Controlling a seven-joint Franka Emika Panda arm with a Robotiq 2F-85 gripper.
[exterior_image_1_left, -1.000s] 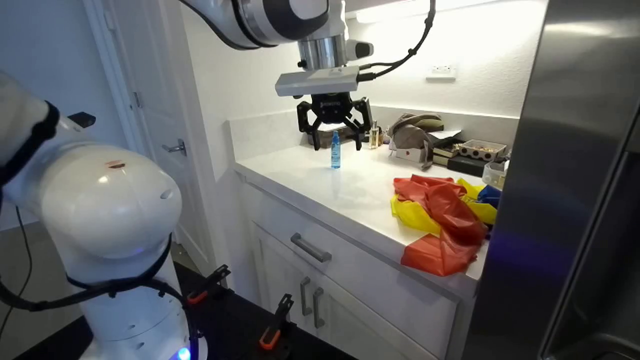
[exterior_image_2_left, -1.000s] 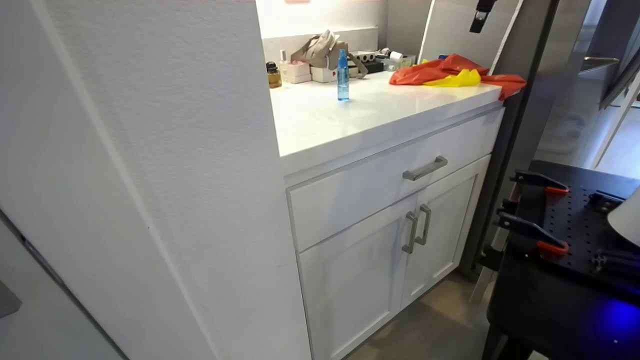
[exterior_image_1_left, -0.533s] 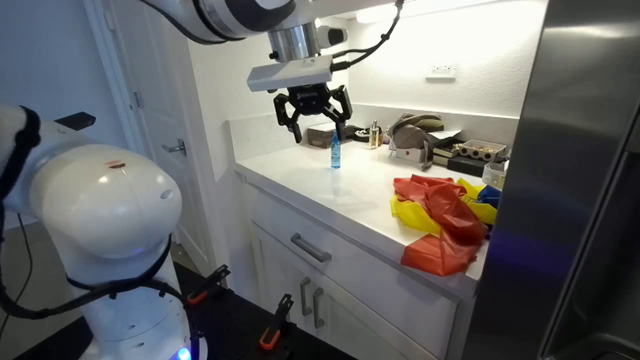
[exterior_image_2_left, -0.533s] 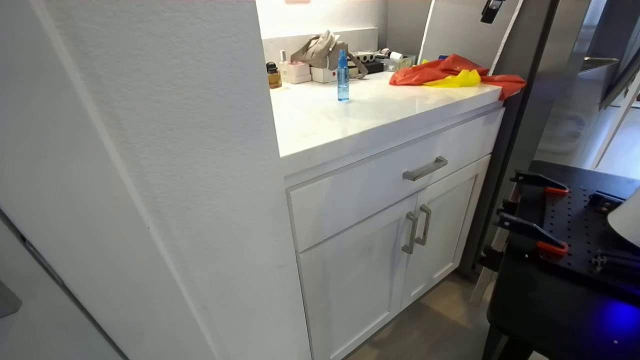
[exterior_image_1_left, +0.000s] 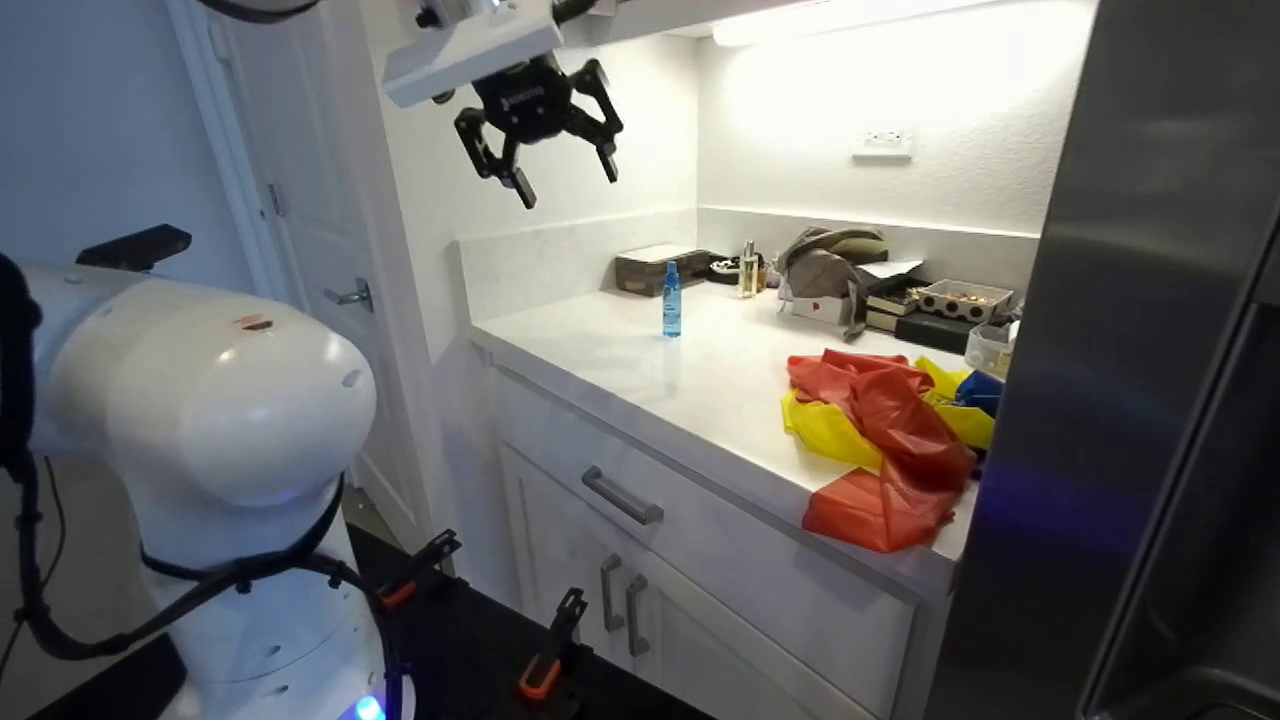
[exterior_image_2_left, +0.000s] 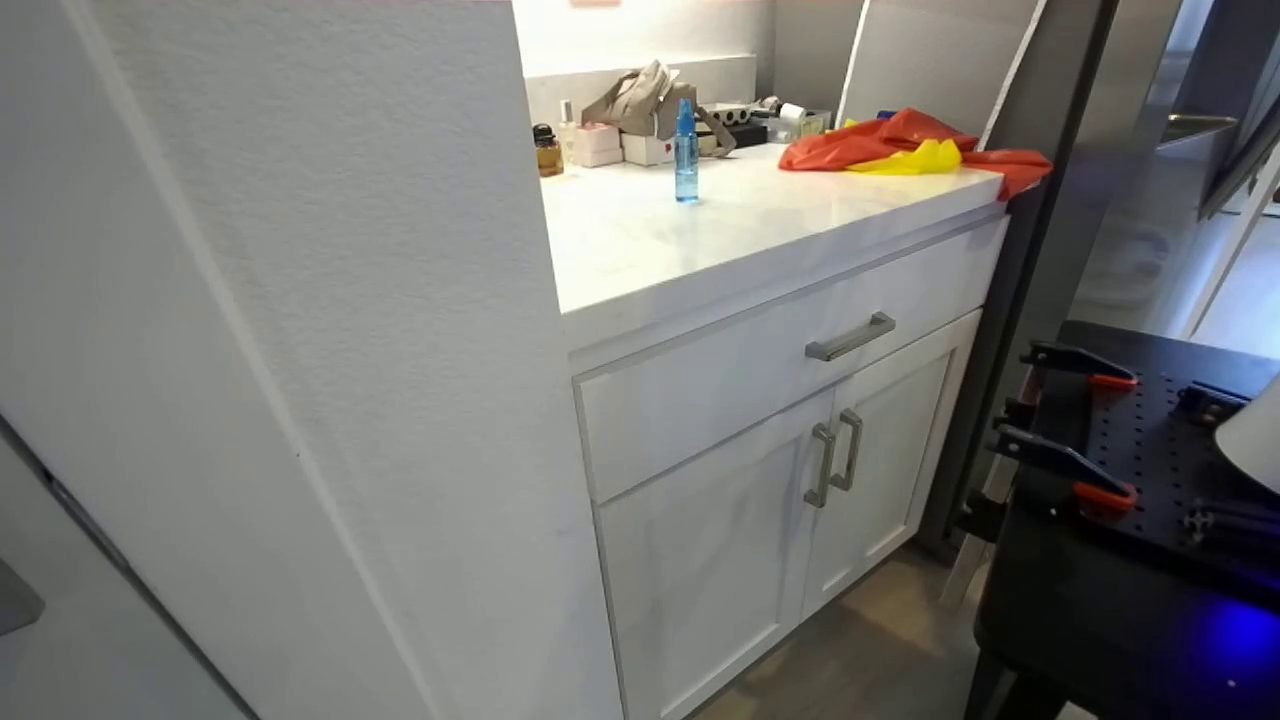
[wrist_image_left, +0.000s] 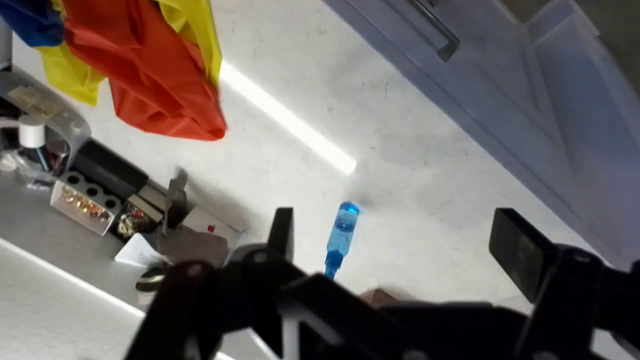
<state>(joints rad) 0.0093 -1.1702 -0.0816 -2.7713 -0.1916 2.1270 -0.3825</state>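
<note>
Gripper (exterior_image_1_left: 568, 178) spread wide, holding nothing, well above the counter (exterior_image_1_left: 590, 335). Lower down, blue spray bottle (exterior_image_1_left: 671, 310) standing upright, in from the front edge, toward the side wall (exterior_image_1_left: 655, 130). Likely light, stiff, smooth, easy to tip; best hold probably mid-body, under the nozzle. Dark box (exterior_image_1_left: 638, 276) by the back corner at that wall. Bag (exterior_image_1_left: 822, 274), small boxes (exterior_image_1_left: 935, 331) along the back edge. Crumpled red-yellow cloth (exterior_image_1_left: 900, 450) hangs over the front edge near the fridge (exterior_image_1_left: 1130, 350).

Crumpled red, yellow and blue fabric (exterior_image_1_left: 900, 440) kinda flopped over the white worktop (exterior_image_1_left: 720, 370) edge, slouchy grey-brown bag (exterior_image_1_left: 818, 272) further back.
</note>
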